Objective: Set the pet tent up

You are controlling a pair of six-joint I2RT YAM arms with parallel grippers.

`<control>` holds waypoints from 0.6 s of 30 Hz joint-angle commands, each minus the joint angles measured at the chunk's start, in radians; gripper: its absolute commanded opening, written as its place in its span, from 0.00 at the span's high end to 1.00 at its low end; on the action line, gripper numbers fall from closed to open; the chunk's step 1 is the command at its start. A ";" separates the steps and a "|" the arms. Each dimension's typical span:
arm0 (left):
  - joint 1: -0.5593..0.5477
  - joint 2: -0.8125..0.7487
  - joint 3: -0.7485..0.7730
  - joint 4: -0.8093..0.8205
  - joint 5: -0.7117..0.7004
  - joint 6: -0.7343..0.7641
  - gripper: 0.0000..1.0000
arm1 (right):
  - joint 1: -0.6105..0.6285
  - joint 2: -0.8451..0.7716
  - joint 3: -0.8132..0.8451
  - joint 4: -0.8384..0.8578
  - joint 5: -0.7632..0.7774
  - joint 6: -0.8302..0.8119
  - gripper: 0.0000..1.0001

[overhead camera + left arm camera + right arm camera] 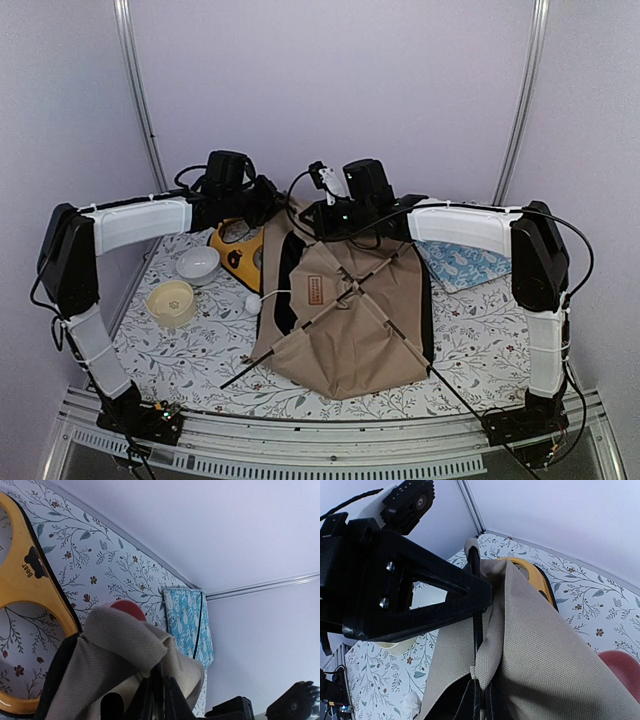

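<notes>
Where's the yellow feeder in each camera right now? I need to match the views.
Top external: yellow feeder at back left, just left of the tent.
Left wrist: yellow feeder along the left edge.
Right wrist: yellow feeder upper centre, behind tan fabric.
Shared landmark: the tent's fabric.

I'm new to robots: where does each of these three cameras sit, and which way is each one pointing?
Top external: above and behind the bases, looking down at the table; shows the left arm and right arm meeting over the pet tent.
Left wrist: on the left arm, looking along the left hand at bunched tent fabric, toward the blue cushion.
Right wrist: on the right arm, looking along the right hand up the tent fabric; the left hand shows too.
Shared: both wrist views catch the yellow feeder.
</notes>
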 commanded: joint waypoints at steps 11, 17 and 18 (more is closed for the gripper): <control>0.028 0.023 0.045 -0.011 -0.048 0.075 1.00 | 0.009 -0.034 -0.034 0.020 -0.009 -0.026 0.80; 0.028 0.012 0.037 -0.008 -0.052 0.100 1.00 | -0.002 -0.062 -0.048 0.018 -0.052 0.002 0.65; 0.029 0.010 0.036 -0.006 -0.051 0.102 1.00 | -0.003 -0.063 -0.046 0.015 -0.052 0.004 0.65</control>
